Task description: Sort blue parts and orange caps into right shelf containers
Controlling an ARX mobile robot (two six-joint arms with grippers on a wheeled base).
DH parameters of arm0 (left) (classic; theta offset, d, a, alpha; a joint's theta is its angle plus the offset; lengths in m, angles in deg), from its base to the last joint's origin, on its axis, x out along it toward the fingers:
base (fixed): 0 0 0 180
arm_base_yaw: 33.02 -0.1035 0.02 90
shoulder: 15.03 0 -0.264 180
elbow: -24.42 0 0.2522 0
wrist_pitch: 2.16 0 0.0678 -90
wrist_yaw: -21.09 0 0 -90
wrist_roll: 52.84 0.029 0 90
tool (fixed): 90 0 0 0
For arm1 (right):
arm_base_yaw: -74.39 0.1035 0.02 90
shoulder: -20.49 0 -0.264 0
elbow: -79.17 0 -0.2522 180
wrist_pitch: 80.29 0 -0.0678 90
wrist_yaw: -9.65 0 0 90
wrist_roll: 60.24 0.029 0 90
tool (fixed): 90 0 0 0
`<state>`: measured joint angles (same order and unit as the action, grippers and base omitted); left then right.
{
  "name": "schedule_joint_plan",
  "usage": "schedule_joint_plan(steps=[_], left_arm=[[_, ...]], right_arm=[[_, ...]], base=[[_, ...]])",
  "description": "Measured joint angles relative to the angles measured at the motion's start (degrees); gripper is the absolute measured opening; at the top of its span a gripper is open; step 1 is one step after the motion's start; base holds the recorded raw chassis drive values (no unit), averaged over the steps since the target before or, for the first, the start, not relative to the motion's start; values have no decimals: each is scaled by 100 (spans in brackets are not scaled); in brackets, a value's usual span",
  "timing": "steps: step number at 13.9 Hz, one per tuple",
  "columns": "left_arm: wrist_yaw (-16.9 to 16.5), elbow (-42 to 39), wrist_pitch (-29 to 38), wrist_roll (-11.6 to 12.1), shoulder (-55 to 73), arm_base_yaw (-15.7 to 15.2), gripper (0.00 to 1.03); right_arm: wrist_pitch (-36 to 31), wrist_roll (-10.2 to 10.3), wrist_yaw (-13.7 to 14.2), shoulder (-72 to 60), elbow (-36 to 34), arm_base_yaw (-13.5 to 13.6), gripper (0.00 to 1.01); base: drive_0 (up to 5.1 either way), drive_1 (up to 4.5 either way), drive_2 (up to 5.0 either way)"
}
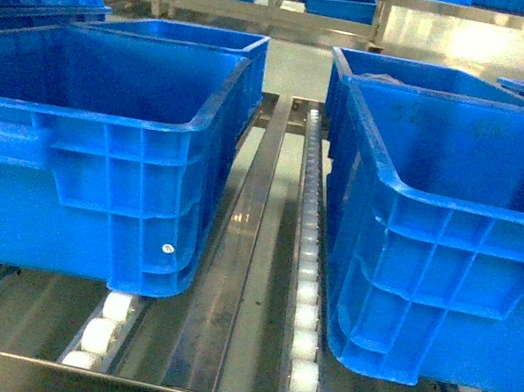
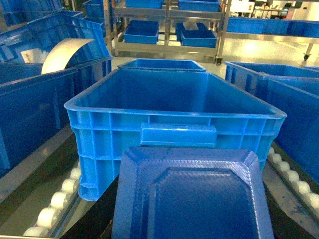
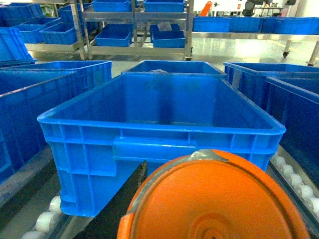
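Crates fill the head view: a large blue crate [image 1: 98, 147] on the left roller lane and another [image 1: 447, 239] on the right lane, each with a second crate just behind it, all resting on white rollers [image 1: 307, 316] with a steel rail [image 1: 232, 252] between the lanes. Neither end effector shows in the head view. The left wrist camera looks over a blue moulded part [image 2: 192, 196] filling the lower frame, close before an open-top crate [image 2: 174, 114] — fingers are hidden, so whether they are apart or clamped cannot be told. The right wrist camera shows an orange cap [image 3: 214, 199], round with a grey edge, low in frame before a crate [image 3: 159, 129] — its grip likewise cannot be told.
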<state>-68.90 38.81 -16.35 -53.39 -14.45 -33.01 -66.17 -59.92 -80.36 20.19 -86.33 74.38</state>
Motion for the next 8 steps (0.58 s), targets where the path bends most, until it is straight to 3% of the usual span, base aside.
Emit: schedule_joint_plan(steps=[5, 6, 7, 8], left_arm=[[0, 0, 0, 0, 0, 0, 41], [409, -33, 634, 144, -68, 168, 41], [636, -42, 1320, 258, 39, 289, 41], [656, -31, 1744, 302, 411, 363, 41]], right_arm=[[0, 0, 0, 0, 0, 0, 42], [-50, -24, 39, 4, -2, 9, 42], [-831, -275, 927, 2, -20, 400, 42], [-1252, -426, 1342, -50, -11, 706, 42]], base=[[0, 0, 0], [0, 0, 0], [0, 0, 0], [0, 0, 0]])
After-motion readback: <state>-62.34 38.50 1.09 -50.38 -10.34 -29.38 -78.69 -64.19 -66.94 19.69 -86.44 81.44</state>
